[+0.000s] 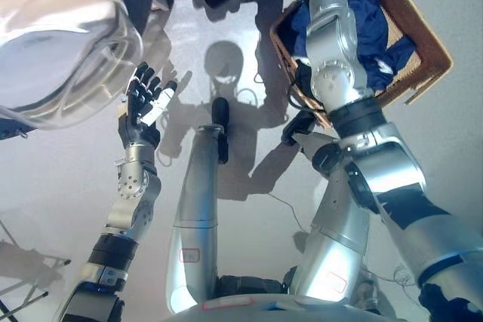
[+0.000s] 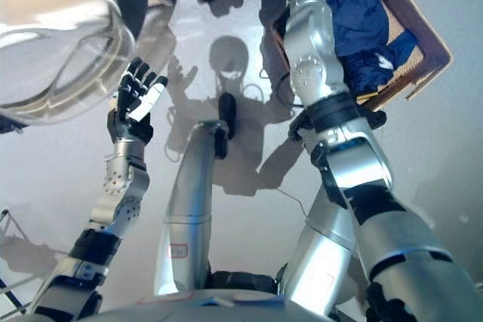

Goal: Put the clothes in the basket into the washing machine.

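Lying heaped in the wicker basket on the floor at upper right, blue clothes are near the right hand, which the top edge of the view cuts off (fingers unreadable), while the left hand hovers spread beside the washing machine's open glass door.

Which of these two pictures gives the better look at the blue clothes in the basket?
The right eye view: the blue clothes lie mostly clear of the robot's right arm, inside the basket. In the left eye view that arm crosses them, leaving only patches on either side.
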{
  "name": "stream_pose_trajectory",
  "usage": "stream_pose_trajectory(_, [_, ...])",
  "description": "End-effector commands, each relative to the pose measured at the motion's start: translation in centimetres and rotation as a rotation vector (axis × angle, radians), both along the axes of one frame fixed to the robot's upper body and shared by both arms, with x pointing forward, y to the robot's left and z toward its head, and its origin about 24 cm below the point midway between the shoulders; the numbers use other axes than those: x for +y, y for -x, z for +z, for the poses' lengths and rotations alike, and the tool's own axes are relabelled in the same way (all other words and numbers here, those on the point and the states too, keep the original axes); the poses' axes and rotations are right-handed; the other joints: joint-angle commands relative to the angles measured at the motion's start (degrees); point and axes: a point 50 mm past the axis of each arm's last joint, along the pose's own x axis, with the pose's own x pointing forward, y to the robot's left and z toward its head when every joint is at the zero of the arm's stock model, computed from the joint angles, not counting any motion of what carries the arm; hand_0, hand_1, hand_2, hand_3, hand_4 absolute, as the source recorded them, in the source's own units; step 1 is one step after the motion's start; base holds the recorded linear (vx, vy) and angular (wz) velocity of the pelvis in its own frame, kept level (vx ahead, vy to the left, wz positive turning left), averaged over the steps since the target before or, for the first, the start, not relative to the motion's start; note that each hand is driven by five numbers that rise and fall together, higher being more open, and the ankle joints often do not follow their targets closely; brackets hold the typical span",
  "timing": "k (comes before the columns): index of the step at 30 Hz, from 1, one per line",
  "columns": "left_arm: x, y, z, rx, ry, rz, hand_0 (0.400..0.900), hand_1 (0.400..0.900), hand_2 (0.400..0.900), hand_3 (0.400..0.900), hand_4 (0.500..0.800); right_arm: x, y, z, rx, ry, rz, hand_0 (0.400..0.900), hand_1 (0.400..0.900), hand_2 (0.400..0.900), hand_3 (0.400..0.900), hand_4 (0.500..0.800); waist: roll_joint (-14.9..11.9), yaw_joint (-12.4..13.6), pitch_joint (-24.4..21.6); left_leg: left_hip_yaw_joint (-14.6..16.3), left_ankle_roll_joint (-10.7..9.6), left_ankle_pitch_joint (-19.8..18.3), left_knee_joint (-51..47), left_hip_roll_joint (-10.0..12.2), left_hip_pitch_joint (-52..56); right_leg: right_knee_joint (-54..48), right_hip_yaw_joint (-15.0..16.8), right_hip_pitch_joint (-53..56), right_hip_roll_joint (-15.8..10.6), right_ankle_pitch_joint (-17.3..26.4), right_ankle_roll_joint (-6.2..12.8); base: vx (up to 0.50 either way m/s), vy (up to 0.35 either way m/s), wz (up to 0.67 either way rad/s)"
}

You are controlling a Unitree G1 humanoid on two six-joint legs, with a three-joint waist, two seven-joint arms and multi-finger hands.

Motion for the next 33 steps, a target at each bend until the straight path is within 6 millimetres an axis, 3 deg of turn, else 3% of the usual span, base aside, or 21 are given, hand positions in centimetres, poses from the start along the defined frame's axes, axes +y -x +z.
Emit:
stream_pose_trajectory(1, [-0.5, 0.9, -1.5, 0.007, -0.019, -0.046, 0.900, 0.900, 0.900, 0.900, 0.800, -2.6, -0.7, -0.1, 0.005, -0.154, -0.093, 0.400, 0.400, 0.400, 0.400, 0.500, 2.0, 2.1, -14.6, 0.8, 0.1, 2.6, -4.4, -2.5, -5.6, 3.2, -0.2, -9.0, -0.6, -2.7, 9.03, 0.06, -0.063, 0.28])
stream_pose_trajectory(5, [-1.2, 0.4, -0.9, -0.011, -0.079, -0.121, 0.900, 0.900, 0.900, 0.900, 0.800, -7.3, -1.7, 0.0, 0.131, -0.140, -0.250, 0.400, 0.400, 0.400, 0.400, 0.500, 2.9, 5.0, -15.1, 0.2, 0.1, 2.8, -4.8, -3.4, -5.5, 3.8, -0.7, -8.7, -2.1, -3.6, 9.70, 0.05, -0.088, 0.35])
stream_pose_trajectory(9, [-1.7, 0.4, -0.8, -0.018, -0.131, -0.187, 0.900, 0.900, 0.900, 0.900, 0.800, -11.9, -1.3, 0.6, 0.183, -0.083, -0.395, 0.400, 0.400, 0.400, 0.400, 0.500, 3.8, 7.8, -15.2, -0.5, -0.1, 3.1, -5.2, -4.3, -5.6, 4.2, -1.5, -8.3, -3.7, -4.4, 10.33, 0.05, -0.094, 0.38])
stream_pose_trajectory(12, [-1.8, 0.5, -0.8, -0.021, -0.144, -0.215, 0.900, 0.900, 0.900, 0.900, 0.800, -13.5, -0.8, 1.6, 0.177, 0.025, -0.445, 0.400, 0.400, 0.400, 0.400, 0.500, 4.3, 9.1, -15.1, -0.9, -0.4, 3.2, -5.1, -4.7, -6.0, 5.0, -2.1, -8.4, -4.6, -4.9, 10.56, 0.04, -0.094, 0.33])
stream_pose_trajectory(20, [-2.0, 0.9, -0.2, -0.053, -0.153, -0.240, 0.900, 0.900, 0.900, 0.900, 0.800, -15.1, 0.2, 3.5, 0.114, 0.023, -0.474, 0.400, 0.400, 0.400, 0.400, 0.500, 4.7, 10.9, -15.1, -2.2, -0.5, 3.0, -4.5, -5.9, -7.2, 7.8, -2.2, -9.4, -5.9, -6.8, 11.00, 0.05, -0.051, 0.18])
stream_pose_trajectory(25, [-1.5, 1.2, 0.5, -0.080, -0.163, -0.238, 0.900, 0.900, 0.900, 0.900, 0.800, -16.1, 1.1, 5.3, 0.062, 0.019, -0.504, 0.400, 0.400, 0.400, 0.400, 0.500, 5.4, 11.9, -15.2, -3.3, 0.2, 0.7, -0.7, -7.0, -8.3, 13.6, -1.0, -11.5, -7.1, -9.7, 10.88, 0.04, -0.018, 0.18])
stream_pose_trajectory(31, [-1.1, 2.0, -0.8, -0.034, -0.152, -0.252, 0.900, 0.900, 0.900, 0.900, 0.800, -17.2, 2.5, 7.6, -0.033, 0.037, -0.537, 0.400, 0.400, 0.400, 0.400, 0.500, 5.4, 12.3, -15.8, -3.5, 0.1, 0.0, 1.7, -7.8, -10.0, 17.1, -0.7, -12.7, -8.8, -11.0, 10.80, 0.05, -0.016, 0.13])
stream_pose_trajectory(32, [-1.1, 2.0, -0.8, -0.033, -0.152, -0.253, 0.900, 0.900, 0.900, 0.900, 0.800, -17.2, 2.5, 7.6, -0.032, 0.037, -0.538, 0.455, 0.455, 0.455, 0.455, 0.533, 5.4, 12.3, -15.9, -3.5, 0.1, 0.0, 1.7, -7.8, -10.1, 17.1, -0.7, -12.8, -8.9, -11.1, 10.79, 0.03, -0.022, 0.06])
stream_pose_trajectory(33, [-1.0, 2.1, -0.9, -0.028, -0.150, -0.251, 0.900, 0.900, 0.900, 0.900, 0.800, -17.3, 2.6, 7.7, -0.039, 0.043, -0.547, 0.808, 0.808, 0.808, 0.808, 0.745, 5.2, 12.3, -16.0, -3.5, 0.0, 0.1, 1.8, -7.9, -10.3, 17.3, -0.8, -12.8, -9.0, -11.1, 10.70, 0.04, -0.046, 0.06])
